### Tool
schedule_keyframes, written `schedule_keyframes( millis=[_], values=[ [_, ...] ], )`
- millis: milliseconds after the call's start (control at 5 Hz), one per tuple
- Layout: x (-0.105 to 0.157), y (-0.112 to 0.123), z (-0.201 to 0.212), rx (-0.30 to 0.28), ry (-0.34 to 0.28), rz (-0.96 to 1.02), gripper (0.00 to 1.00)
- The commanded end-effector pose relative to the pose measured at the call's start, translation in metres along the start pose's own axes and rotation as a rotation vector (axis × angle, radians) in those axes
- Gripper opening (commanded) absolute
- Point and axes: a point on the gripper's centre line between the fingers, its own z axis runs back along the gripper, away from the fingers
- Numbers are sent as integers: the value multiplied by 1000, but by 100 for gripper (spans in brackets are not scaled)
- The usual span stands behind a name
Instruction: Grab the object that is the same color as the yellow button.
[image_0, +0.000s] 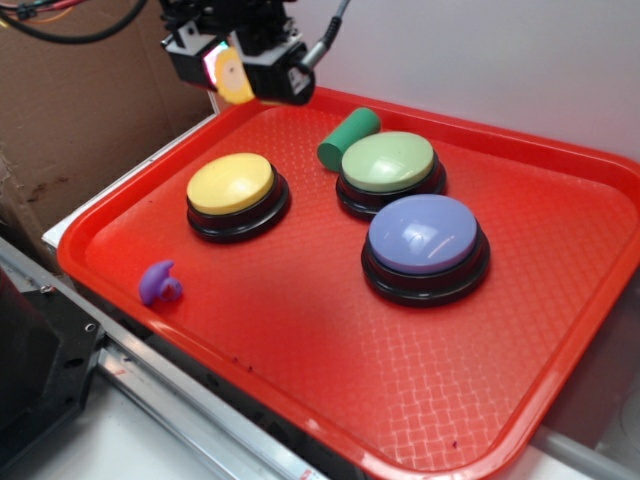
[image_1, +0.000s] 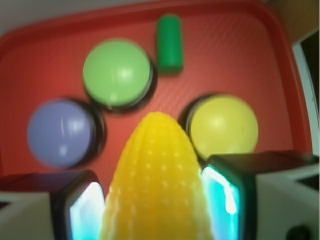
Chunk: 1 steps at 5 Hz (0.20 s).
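Note:
My gripper hangs above the far left corner of the red tray, shut on the yellow object. In the wrist view the object is a bumpy yellow piece tapering to a rounded tip, held between the two glowing pads, so my gripper is filled by it. The yellow button sits on its black base on the left of the tray, below and in front of the gripper. From the wrist the yellow button lies just right of the object's tip.
A green-topped button and a larger lavender button stand on the tray's right half. A green cylinder lies beside the green button. A small purple toy rests near the tray's front left rim. Cardboard stands to the left.

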Motion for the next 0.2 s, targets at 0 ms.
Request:
schedule_keyframes(
  millis=[0],
  values=[
    [-1, 8, 4, -21, -29, 17, 0]
  ],
)
